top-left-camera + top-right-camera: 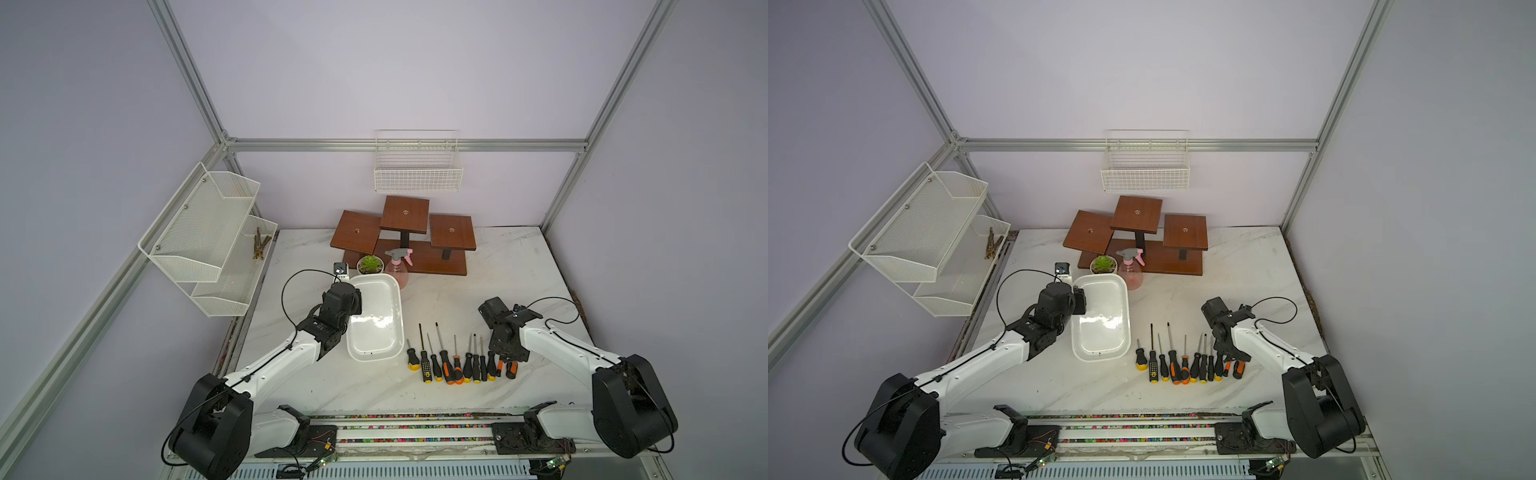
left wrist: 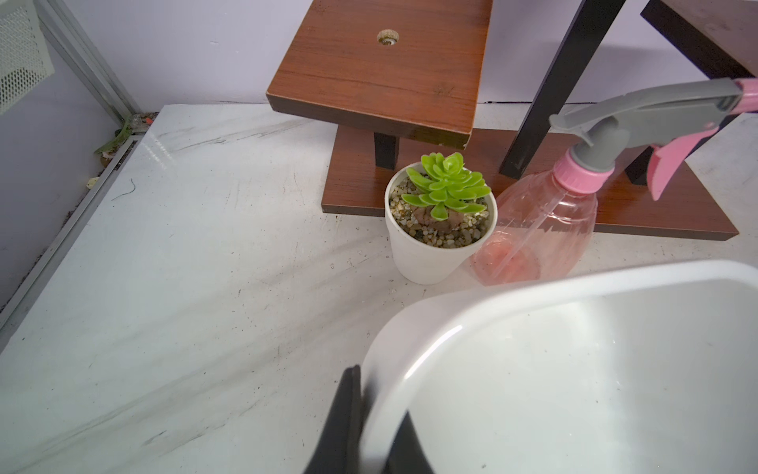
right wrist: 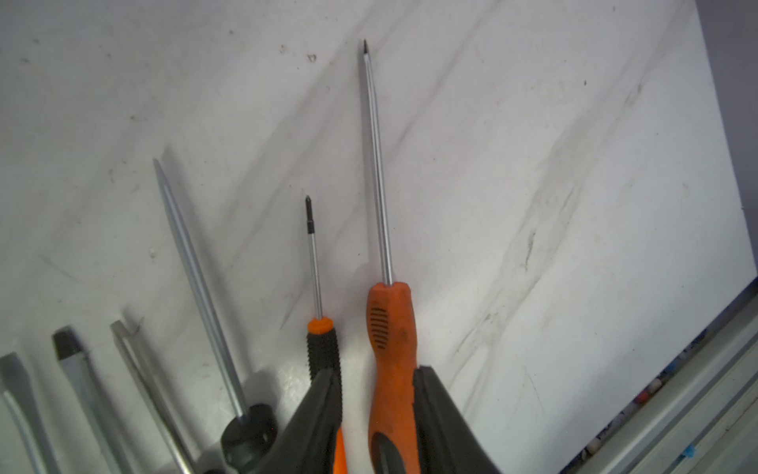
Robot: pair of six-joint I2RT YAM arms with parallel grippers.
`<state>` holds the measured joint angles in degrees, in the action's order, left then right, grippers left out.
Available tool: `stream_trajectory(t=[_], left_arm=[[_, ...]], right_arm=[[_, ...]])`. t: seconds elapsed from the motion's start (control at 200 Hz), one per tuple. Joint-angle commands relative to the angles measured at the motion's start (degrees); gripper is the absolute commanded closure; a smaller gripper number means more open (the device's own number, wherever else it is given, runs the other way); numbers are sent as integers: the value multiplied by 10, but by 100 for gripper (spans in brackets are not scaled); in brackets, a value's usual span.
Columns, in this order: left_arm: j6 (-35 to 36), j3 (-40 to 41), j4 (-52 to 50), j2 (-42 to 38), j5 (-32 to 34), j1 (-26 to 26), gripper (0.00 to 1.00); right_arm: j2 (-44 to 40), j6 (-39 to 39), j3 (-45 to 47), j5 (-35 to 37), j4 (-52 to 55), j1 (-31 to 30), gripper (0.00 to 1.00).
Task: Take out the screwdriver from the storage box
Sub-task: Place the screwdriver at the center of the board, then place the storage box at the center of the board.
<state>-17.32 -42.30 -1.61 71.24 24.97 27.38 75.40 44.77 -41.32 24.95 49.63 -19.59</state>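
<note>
Pinching the left rim of the storage box (image 2: 533, 287) is all my left jaws are doing: they are closed tight on that thin white lip, one finger outside the wall and one inside. I judge the hold is there to lift and carry the light tub. The box sits left of centre, just near of a potted succulent (image 2: 441, 221) and a pink spray bottle (image 2: 541, 234). In both top views its glossy floor looks bare apart from a few dark specks.

The screwdriver (image 3: 391, 340), the orange-handled one, lies flat on the surface well outside the box. It is at the right end of a row of other screwdrivers (image 1: 446, 365), handles near and tips far. My right jaws straddle its handle from above but grip nothing. They stand a little wider than the handle, with a sliver of gap on the side toward the small black-gripped neighbour (image 3: 323, 349) (that one lies very close, so there is little room to spread). Lined up like this, the tool reads as set down in its slot and the task as essentially done. What remains, by my judgement, is a straight lift clear without nudging the row.
</note>
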Motion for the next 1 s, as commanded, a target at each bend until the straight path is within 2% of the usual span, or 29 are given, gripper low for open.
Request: stream_trajectory(t=[0.0, 0.2, 0.325, 0.5, 0.68, 0.85, 0.95, 0.995], left_arm=[[4, -44, -82, -28, -9, -3, 100], [-33, -43, -108, -35, -57, -3, 100], [-63, -20, -109, -34, -77, -3, 100], [-94, 11, -101, -19, -93, -3, 100], [-93, -5, -96, 48, -104, -3, 100], [-76, -49, -121, 132, -105, -3, 100], [-68, -59, -138, 157, -85, -3, 100], [-65, -59, -142, 164, -73, -3, 100]], right_arm=[[-43, 7, 5, -1, 11, 1, 63], [-106, -25, 3, -16, -31, -29, 57], [-143, -66, 21, -49, -109, -55, 57], [-168, -129, 25, -53, -186, -108, 57], [-177, -218, 27, -46, -257, -149, 57], [-203, -287, 42, -55, -332, -156, 55], [-222, -331, 56, -62, -380, -156, 39], [-229, -347, 69, -59, -414, -156, 35]])
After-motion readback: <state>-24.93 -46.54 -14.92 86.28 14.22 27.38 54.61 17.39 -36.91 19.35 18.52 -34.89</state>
